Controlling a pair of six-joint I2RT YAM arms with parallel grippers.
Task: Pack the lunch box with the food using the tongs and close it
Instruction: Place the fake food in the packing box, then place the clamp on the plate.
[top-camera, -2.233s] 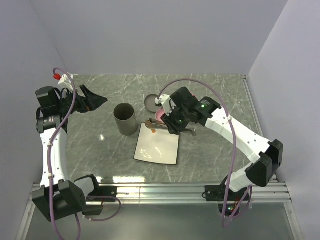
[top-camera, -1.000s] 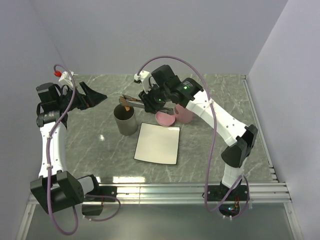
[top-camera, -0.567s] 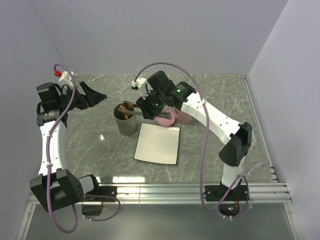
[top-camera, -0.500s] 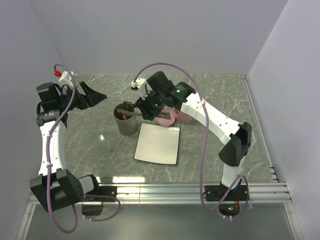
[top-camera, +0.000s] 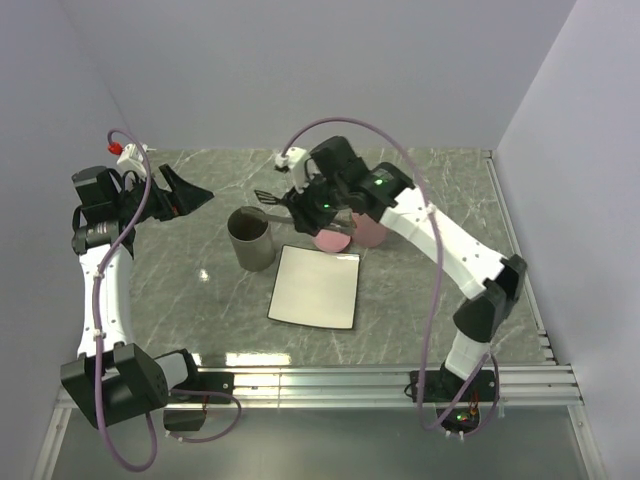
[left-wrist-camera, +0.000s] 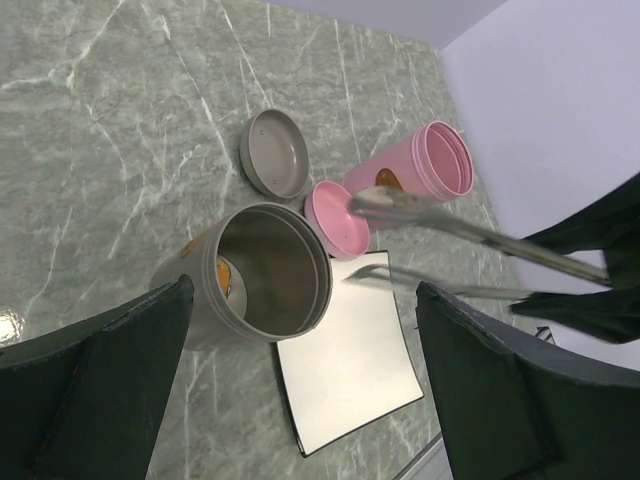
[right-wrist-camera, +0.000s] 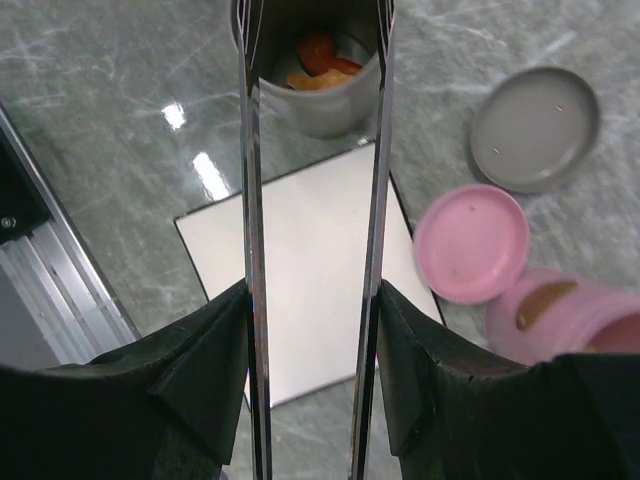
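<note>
- The right gripper (top-camera: 298, 205) grasped the tongs (right-wrist-camera: 251, 200) with one finger outside each arm. The squeeze was light, so the two silver arms stood apart and parallel with nothing between them.
- The tongs pointed toward the mouth of the grey pot (right-wrist-camera: 320, 112), probably so that anything let go would land inside it and not on the table (top-camera: 420, 300).
- The food (right-wrist-camera: 318, 58) lay at the bottom of that pot. An orange-red piece and a tan one showed; a third could not be made out.
- The white plate (right-wrist-camera: 310, 230), just beside the pot, was bare, which suggested the packing was done and only the closing remained.
- The grey lid (right-wrist-camera: 535, 130) lay flat on the marble, apart from its pot and not yet fitted.
- The pink lid (right-wrist-camera: 470, 243) lay just beside the open pink pot (right-wrist-camera: 560, 310).
- The left gripper (top-camera: 183, 193) hung spread wide and empty at the far left, well apart from the pot. It was likely held clear to give the right arm room, and it was free to fetch a lid.
</note>
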